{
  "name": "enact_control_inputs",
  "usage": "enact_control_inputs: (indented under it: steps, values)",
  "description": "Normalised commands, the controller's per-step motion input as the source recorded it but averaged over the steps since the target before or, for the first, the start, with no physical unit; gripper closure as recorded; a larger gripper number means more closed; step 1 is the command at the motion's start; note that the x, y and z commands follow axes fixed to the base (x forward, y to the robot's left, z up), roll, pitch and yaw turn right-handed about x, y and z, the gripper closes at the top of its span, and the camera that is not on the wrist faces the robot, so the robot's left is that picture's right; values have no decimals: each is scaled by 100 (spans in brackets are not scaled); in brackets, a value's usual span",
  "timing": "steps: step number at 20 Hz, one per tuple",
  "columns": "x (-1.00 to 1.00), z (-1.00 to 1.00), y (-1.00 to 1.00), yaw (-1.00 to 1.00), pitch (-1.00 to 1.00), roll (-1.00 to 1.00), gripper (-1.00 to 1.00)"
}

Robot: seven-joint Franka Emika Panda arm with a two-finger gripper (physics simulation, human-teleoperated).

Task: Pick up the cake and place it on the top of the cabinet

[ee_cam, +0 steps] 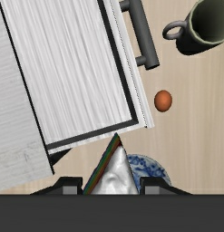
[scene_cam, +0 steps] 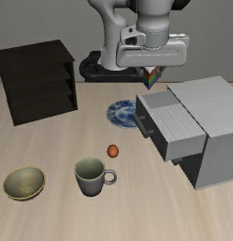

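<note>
Asking voice: What is the pincer doing?

Describing voice: The pincer [scene_cam: 151, 72] hangs high above the counter [scene_cam: 61, 141], pointing straight down and clenched on the cake [scene_cam: 152, 82]. The cake is a wedge-shaped slice with coloured layers. It is gripped from two sides between the fingertips and touches nothing else. In the wrist view its pale pointed end juts out ahead of the fingertips.

Asking voice: What sits under and around it?

Describing voice: Below the pincer and slightly to one side, a round plate [scene_cam: 121, 114] with a blue pattern lies flat on the counter. Just beside the pincer and lower, toward the exterior view's right, stands a grey cabinet [scene_cam: 217, 118]. One drawer [scene_cam: 171, 130] is pulled out of it, with a dark bar handle [ee_cam: 141, 34] across its front. The cake is in the air next to this cabinet, not resting on its top.

Asking voice: Anything else?

Describing voice: Past the plate, farther from the pincer, a small orange ball [scene_cam: 113, 151] rests on the counter. Farther out stands an upright grey-green mug [scene_cam: 91, 177], its handle turned toward the exterior view's right. An olive bowl [scene_cam: 24, 184] sits well apart from the pincer, toward the exterior view's left. A dark cupboard [scene_cam: 38, 80] stands on that same side, also well away.
</note>
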Motion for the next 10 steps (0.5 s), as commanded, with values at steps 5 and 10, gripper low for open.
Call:
enact_control_inputs:
  steps: [5, 10]
  values:
    - [0, 80, 20, 0, 0, 0, 100]
    - [0, 0, 100, 0, 0, 0, 100]
